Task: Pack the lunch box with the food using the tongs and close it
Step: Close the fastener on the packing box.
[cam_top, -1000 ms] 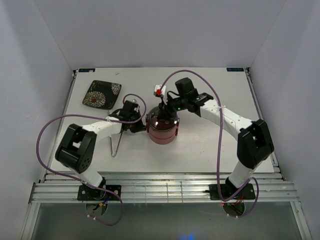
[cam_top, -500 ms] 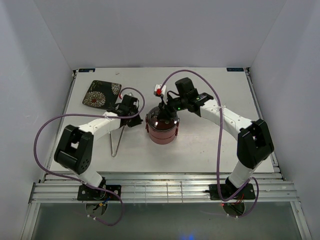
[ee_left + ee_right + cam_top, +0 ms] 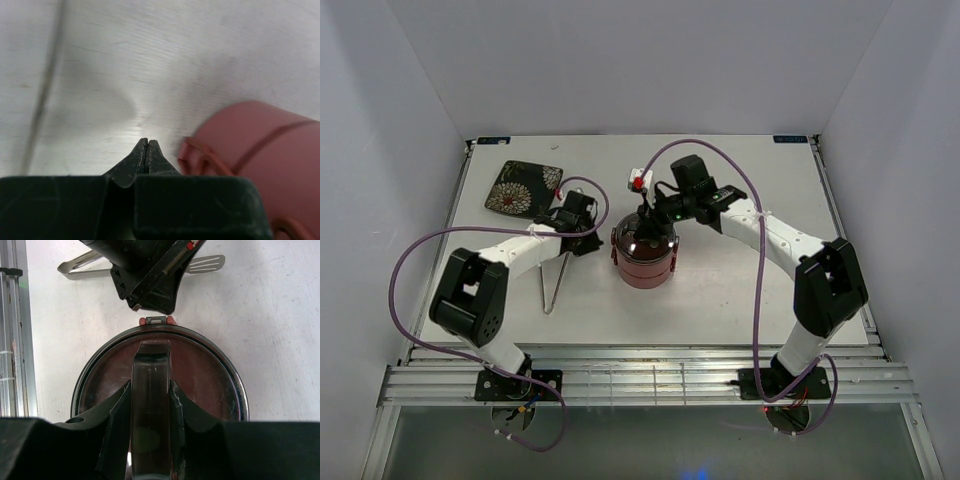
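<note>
From above, the right tool (image 3: 650, 228) is seen directly over the lunch box (image 3: 642, 262), which stands as a stacked pair of dark-red bowls on the counter (image 3: 740, 290). The left tool (image 3: 585, 238) is held just to the left of the lunch box, and the tongs (image 3: 556, 285) lie flat further left and nearer the arm bases. The patterned plate (image 3: 524, 188) sits well to the far left of the lunch box; whether any food remains on it cannot be told at this size.

In the left wrist view, the left tool's jaws are seen pressed together on nothing, just beside the red side clasp (image 3: 197, 156) of the lunch box. The clasp is probably to be pushed or steadied, so a gentle sideways approach is advised to avoid shoving the stack.

In the right wrist view, the upright lid handle (image 3: 151, 365) is clamped between the right tool's fingers, and the lid (image 3: 205, 375) appears seated within the rim. The closing step is judged to be in hand: the lid should be kept level and centred, and pressed straight down before release. The bowls' contents are hidden by the lid.
</note>
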`<state>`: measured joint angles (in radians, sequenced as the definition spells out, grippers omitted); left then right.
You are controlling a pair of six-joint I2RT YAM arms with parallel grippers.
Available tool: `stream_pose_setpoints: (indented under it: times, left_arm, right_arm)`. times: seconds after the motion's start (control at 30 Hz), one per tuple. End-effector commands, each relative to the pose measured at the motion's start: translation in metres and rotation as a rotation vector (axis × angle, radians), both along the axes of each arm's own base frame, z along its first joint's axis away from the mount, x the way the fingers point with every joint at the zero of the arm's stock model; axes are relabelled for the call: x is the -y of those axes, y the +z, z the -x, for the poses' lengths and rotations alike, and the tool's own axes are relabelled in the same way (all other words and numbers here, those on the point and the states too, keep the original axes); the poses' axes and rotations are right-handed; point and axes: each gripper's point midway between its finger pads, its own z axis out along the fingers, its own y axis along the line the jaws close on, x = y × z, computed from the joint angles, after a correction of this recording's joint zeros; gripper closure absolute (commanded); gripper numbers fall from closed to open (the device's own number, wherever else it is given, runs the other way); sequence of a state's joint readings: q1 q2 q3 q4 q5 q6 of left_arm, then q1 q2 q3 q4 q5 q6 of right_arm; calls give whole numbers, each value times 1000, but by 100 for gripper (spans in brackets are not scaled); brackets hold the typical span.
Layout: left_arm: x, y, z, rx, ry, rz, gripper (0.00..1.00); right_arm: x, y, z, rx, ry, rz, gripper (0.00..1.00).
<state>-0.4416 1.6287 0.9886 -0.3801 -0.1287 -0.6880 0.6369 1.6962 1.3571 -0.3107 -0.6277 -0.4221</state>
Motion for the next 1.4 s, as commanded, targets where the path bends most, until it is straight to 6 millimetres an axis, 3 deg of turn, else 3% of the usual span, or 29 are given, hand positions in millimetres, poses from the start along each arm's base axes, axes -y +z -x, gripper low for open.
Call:
stream_pose_setpoints:
  times: [0.0, 0.17, 0.27, 0.33, 0.4, 0.53, 0.67, 0.83, 0.97, 1.07, 1.1, 1.13, 1.23, 1.37]
  left_arm:
    - [34, 13, -4, 39, -79, 140, 100]
    - [105, 4, 22, 0, -241, 367, 100]
    - [107, 7, 30, -17, -251, 411, 100]
    - [91, 7, 27, -13, -207, 370, 100]
    - [79, 20, 19, 24, -189, 337, 100]
    - [29, 32, 1, 60, -61, 188, 100]
    - [-2, 50, -12, 112, 20, 40, 100]
    - [-9, 45, -15, 91, 30, -20, 100]
    - [9, 33, -12, 67, -21, 62, 100]
    - [51, 26, -1, 54, -155, 244, 100]
    - [77, 31, 12, 27, -250, 380, 100]
    - [96, 43, 10, 86, -309, 451, 100]
    - [136, 65, 34, 93, -465, 666, 100]
    - [118, 60, 25, 89, -394, 601, 100]
  right_arm:
    - [18, -46, 3, -131, -68, 118, 92]
    - [16, -45, 5, -141, -60, 105, 92]
    - [16, -42, 5, -140, -61, 99, 92]
    - [19, -42, 4, -139, -71, 102, 92]
    - [21, -44, 3, -144, -79, 107, 92]
    - [25, -44, 3, -144, -84, 107, 92]
    - [25, -43, 3, -145, -81, 105, 92]
    - [25, -41, 4, -144, -84, 103, 92]
    - [25, -41, 4, -145, -85, 103, 92]
    - [24, -41, 4, -149, -82, 98, 92]
    - [24, -40, 3, -146, -82, 96, 92]
    - [23, -40, 3, -147, -81, 96, 92]
    - [23, -38, 4, -152, -81, 85, 92]
    - [21, -36, 6, -157, -76, 67, 92]
